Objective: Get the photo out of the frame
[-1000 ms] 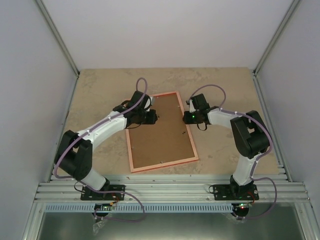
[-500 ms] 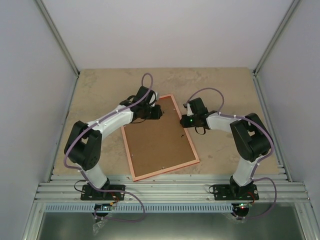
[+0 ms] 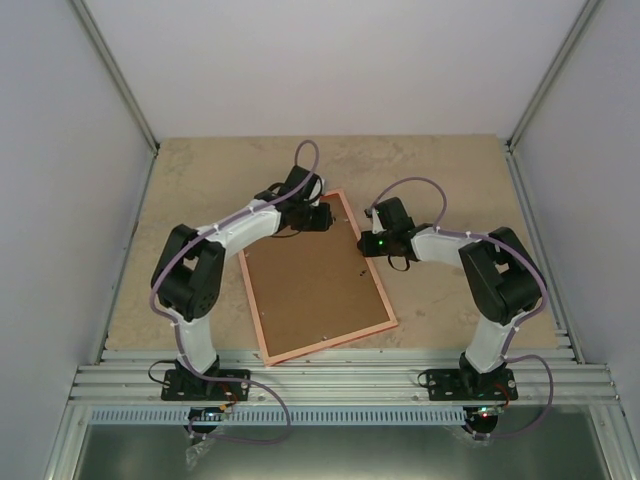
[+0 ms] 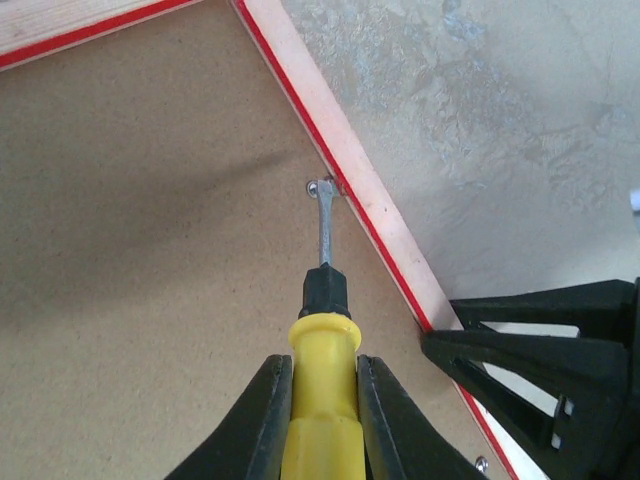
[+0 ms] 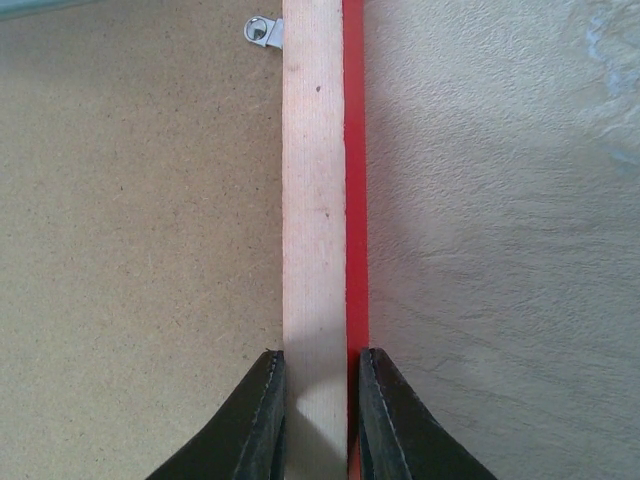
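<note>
The frame [image 3: 315, 280] lies face down on the table, brown board back up, pinkish rim around it. The photo is hidden under the board. My left gripper [image 3: 322, 218] is shut on a yellow-handled screwdriver [image 4: 322, 390]; its metal tip touches a small metal tab [image 4: 318, 187] at the frame's right rim [image 4: 360, 190]. My right gripper [image 3: 366, 243] is shut on the frame's right rim [image 5: 315, 220], one finger on the board side, one on the red outer edge. Another metal tab [image 5: 263, 31] shows further along that rim.
The right gripper's black fingers [image 4: 540, 350] show beside the rim in the left wrist view. White enclosure walls stand on three sides, with an aluminium rail [image 3: 340, 375] along the near edge.
The frame has turned counterclockwise, its far end swinging left. My left gripper has moved right and farther, to the frame's far right rim. My right gripper has shifted slightly left with the rim.
</note>
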Robot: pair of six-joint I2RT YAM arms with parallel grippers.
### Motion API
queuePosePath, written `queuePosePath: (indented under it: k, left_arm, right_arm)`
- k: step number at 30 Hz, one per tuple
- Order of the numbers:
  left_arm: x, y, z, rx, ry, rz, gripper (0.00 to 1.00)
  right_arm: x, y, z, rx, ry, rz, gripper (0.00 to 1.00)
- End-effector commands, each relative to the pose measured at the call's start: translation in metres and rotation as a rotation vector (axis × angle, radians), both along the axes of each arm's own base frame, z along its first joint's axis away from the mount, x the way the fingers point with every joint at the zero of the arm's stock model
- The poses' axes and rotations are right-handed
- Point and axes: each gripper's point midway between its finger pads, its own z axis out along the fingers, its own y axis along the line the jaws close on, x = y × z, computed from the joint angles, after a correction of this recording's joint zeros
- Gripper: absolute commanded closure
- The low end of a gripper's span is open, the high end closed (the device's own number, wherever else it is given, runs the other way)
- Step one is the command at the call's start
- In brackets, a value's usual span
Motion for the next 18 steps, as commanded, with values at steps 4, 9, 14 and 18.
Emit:
queuePosePath:
  k: [4,9,14,18]
  left_arm:
    - [0.017,-0.009,0.002,0.002,-0.027,-0.031,1.00]
    - [0.021,-0.012,-0.005,0.012,-0.020,-0.037,1.00]
    - [0.024,-0.011,-0.016,0.038,0.005,-0.038,1.00]
    - [0.023,-0.010,-0.018,0.048,0.014,-0.028,1.00]
  right_arm:
    - [-0.029,0.003,-0.020,0.004,0.112,0.031,0.92]
    - [-0.029,0.005,-0.020,0.006,0.113,0.039,0.92]
    - [-0.030,0.004,-0.021,0.002,0.114,0.044,0.92]
    - [-0.029,0.005,-0.020,0.001,0.112,0.045,0.92]
